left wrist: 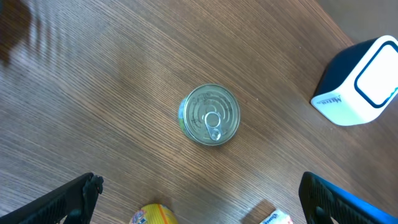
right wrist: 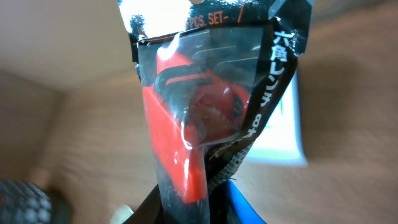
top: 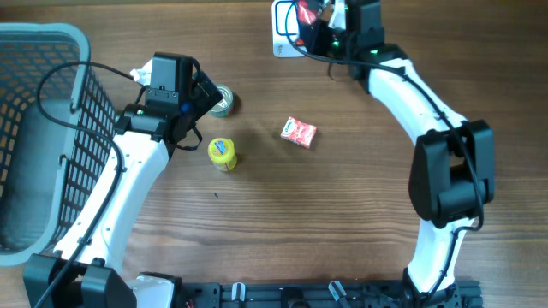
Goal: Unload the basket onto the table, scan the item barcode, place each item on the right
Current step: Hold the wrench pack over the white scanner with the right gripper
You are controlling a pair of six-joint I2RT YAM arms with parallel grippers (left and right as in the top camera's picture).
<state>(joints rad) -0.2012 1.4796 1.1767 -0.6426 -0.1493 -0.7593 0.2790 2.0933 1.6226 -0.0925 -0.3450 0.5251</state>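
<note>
Even, soft light on the desk (top: 360, 222) with faint shadows; left wrist view smeared at upper left; right wrist view: glare on packet (right wrist: 177, 140), background defocused.

Beyond the small red cardboard box (top: 299, 133) my right gripper (top: 317, 19) pinches a red plastic packet (top: 305, 14) — left of that box sits a yellow round jar (top: 223, 154).

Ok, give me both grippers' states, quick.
Left gripper: open, holding nothing, tin can on the table below it.
Right gripper: closed on the red hex key set packet.
</note>
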